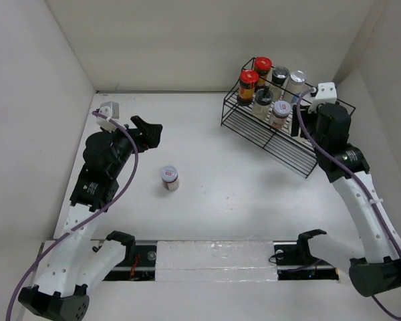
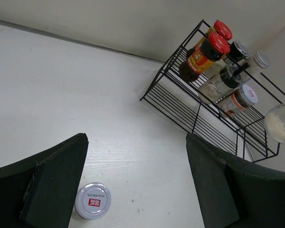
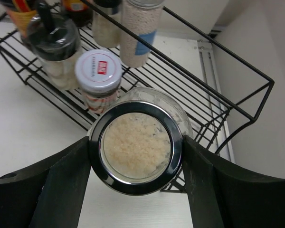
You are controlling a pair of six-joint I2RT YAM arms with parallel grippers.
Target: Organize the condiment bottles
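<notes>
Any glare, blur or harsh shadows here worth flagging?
Top external: soft even light, faint shadow under the wire rack, mild sheen on the clear strip. Left wrist: rack sharp, the wide jar at the right edge looks hazy. Right wrist: that jar crisp, the right claw's fingers dark and featureless.

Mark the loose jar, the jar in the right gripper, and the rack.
Loose jar [image 1: 169, 175]: top view, on its white cap.
Held jar [image 3: 135, 146]: right wrist view, centre of its silver-rimmed lid.
Rack [image 1: 284, 144]: top view, bare wire shelf.
</notes>
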